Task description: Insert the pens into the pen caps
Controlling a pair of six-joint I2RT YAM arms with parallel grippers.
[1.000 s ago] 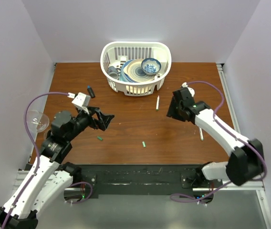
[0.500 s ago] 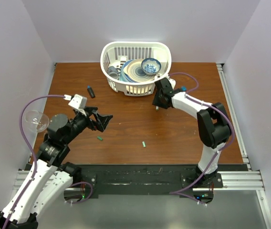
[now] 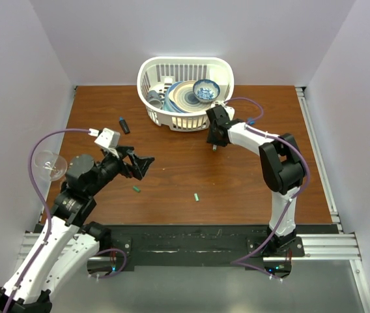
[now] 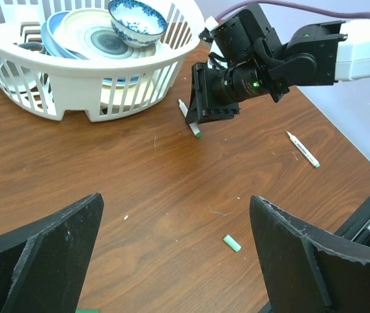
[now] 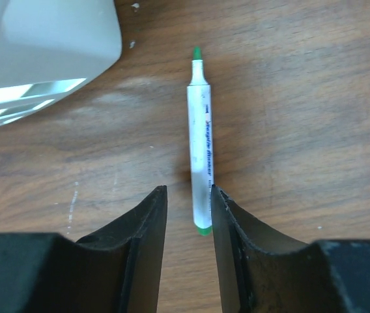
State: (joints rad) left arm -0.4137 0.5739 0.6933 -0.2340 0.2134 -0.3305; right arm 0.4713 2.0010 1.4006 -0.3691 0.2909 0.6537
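One white pen with a green tip lies on the brown table just in front of the basket. My right gripper is lowered over its near end, jaws narrowly open. The pen's end sits between them against the right finger, with a gap on the left. From above, the gripper covers most of this pen. The second pen lies further right. Two green caps lie mid-table. My left gripper hovers wide open and empty above the table.
A white basket with plates and a blue bowl stands at the back centre, right behind the right gripper. A small dark object lies left of it. A clear glass sits at the table's left edge.
My right arm has swung from the right side of the table to the pen by the basket and lowered its jaws around the pen's end. The left gripper has barely shifted.
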